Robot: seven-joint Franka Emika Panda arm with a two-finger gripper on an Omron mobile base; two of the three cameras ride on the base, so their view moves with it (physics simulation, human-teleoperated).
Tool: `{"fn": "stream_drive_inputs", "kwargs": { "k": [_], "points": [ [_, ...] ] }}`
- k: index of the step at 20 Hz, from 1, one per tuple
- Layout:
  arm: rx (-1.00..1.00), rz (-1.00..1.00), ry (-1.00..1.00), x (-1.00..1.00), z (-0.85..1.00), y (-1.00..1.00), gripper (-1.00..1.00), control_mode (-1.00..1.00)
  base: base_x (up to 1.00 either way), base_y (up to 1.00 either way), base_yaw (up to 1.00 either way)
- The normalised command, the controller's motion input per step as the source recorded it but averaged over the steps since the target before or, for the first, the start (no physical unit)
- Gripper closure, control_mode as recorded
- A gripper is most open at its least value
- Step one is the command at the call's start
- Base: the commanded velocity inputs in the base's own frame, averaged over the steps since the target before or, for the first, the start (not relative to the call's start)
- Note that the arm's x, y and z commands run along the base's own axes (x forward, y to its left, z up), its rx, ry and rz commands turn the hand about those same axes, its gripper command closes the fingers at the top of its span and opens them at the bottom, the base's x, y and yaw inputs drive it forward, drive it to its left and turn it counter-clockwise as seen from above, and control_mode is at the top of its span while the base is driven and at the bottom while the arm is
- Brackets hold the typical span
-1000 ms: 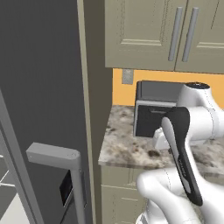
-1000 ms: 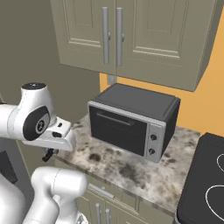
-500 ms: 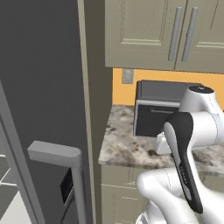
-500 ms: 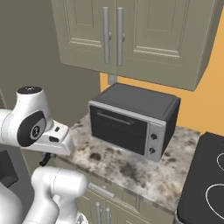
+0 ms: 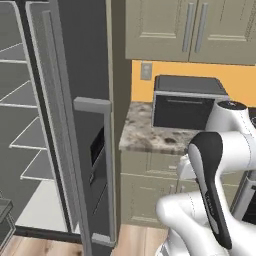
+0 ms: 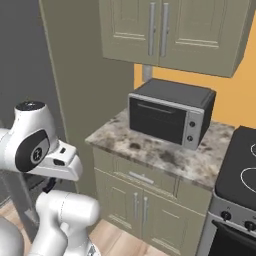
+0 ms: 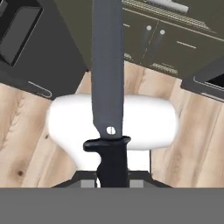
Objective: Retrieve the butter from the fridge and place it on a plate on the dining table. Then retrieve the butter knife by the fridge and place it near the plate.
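The butter knife, slim and dark grey with a black handle, runs up the middle of the hand view over the wooden floor. My gripper is shut on its handle, and the fingertips barely show at the bottom. The fridge stands at the left with its dark grey door swung open, and bare wire shelves show inside. In the right base view its dark side sits at the upper left. The butter, the plate and the dining table are out of view.
A black microwave sits on the marble counter beside the fridge, under sage wall cabinets. A stove stands at the right. The open fridge door juts out at my left.
Both base views have shifted: the base has drawn back from the counter, so the microwave looks smaller and more of the fridge's inside shows. The knife stays in the grip.
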Motion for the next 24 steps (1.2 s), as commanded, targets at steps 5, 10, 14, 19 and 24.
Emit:
{"fn": "stream_drive_inputs", "kwargs": {
  "k": [5,10,14,19,24],
  "points": [
    [0.00,0.00,0.00,0.00,0.00,0.00,1.00,1.00,-0.70,-0.36,0.35],
    [0.00,0.00,0.00,0.00,0.00,0.00,1.00,1.00,-0.58,-0.48,0.66],
    [0.00,0.00,0.00,0.00,0.00,0.00,1.00,1.00,-0.62,-0.41,0.85],
    [0.00,0.00,0.00,0.00,0.00,0.00,1.00,1.00,-0.82,-0.02,0.85],
    [0.00,0.00,0.00,0.00,0.00,0.00,1.00,1.00,-0.70,0.09,0.69]
  ]
}}
